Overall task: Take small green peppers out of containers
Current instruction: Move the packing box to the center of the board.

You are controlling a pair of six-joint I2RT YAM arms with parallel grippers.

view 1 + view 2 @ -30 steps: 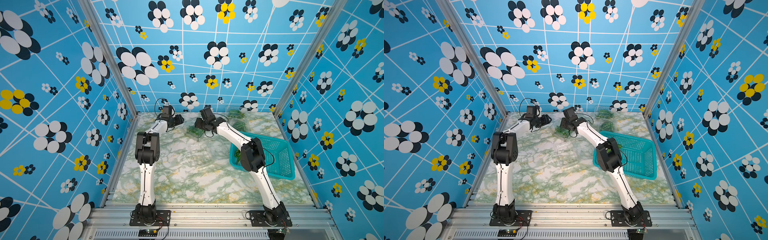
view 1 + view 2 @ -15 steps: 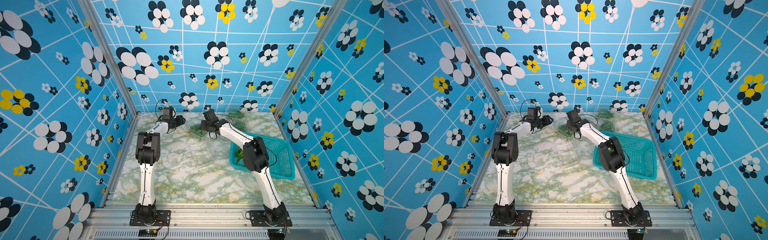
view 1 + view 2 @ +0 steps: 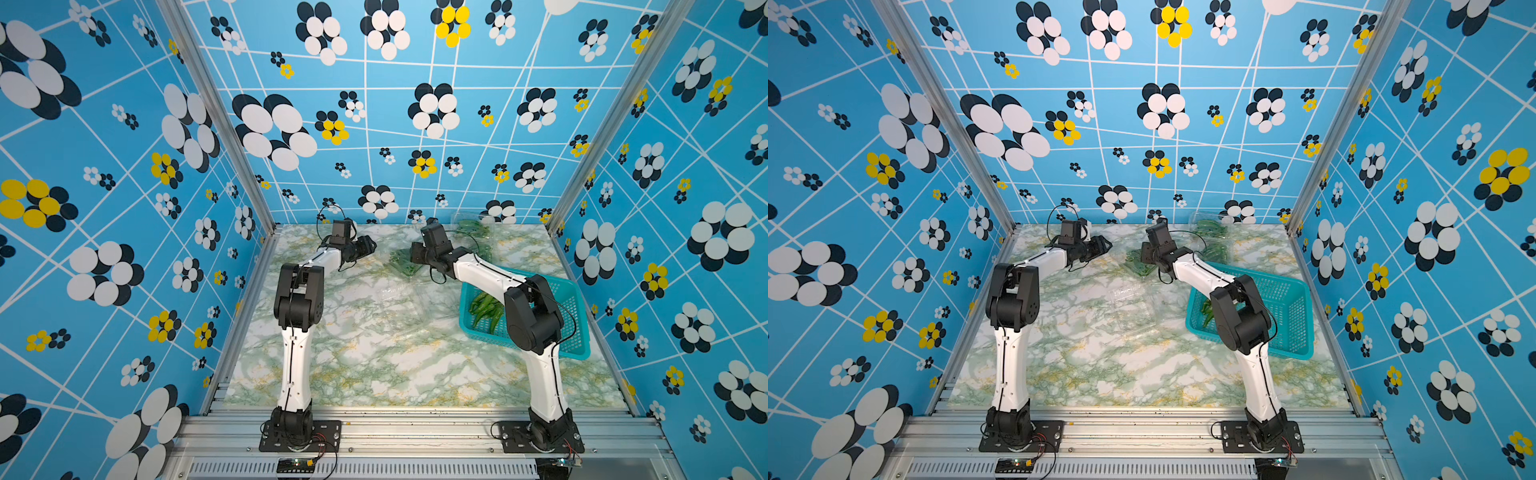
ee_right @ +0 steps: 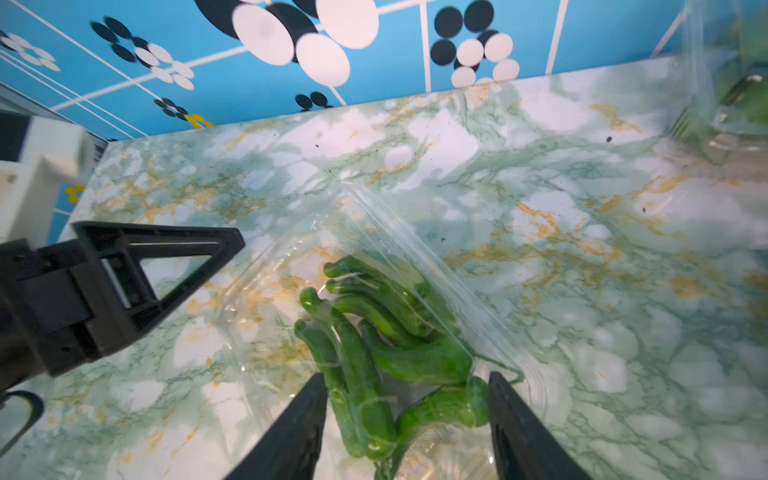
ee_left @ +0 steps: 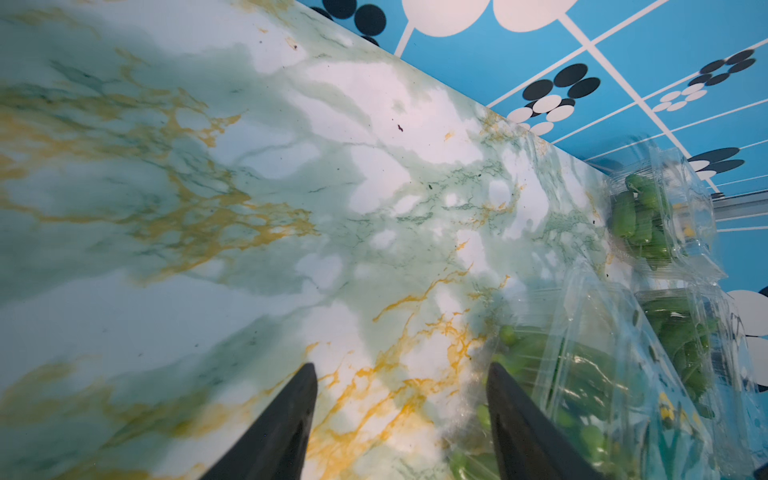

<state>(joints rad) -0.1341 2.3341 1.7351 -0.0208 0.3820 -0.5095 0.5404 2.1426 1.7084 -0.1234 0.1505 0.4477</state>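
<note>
Green-marbled counter [image 3: 374, 361], far end: the right tool [image 4: 403, 376], prongs spread, hangs above small green peppers [image 4: 361, 353] lying in a clear container [image 4: 415, 253]. The left tool [image 5: 401, 365], also spread and empty, hovers just beside it. Two more pepper-filled containers [image 5: 665, 216] sit farther back; an empty container [image 3: 1131, 301] lies mid-counter; a teal basket [image 3: 571, 318] at right holds loose peppers.

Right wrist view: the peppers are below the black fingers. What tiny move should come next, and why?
Probably lower the right fingers to the peppers. The fingers stand open above the bunch, which lies in its clear container, so they must come down before a squeeze can catch it for lifting out.
</note>
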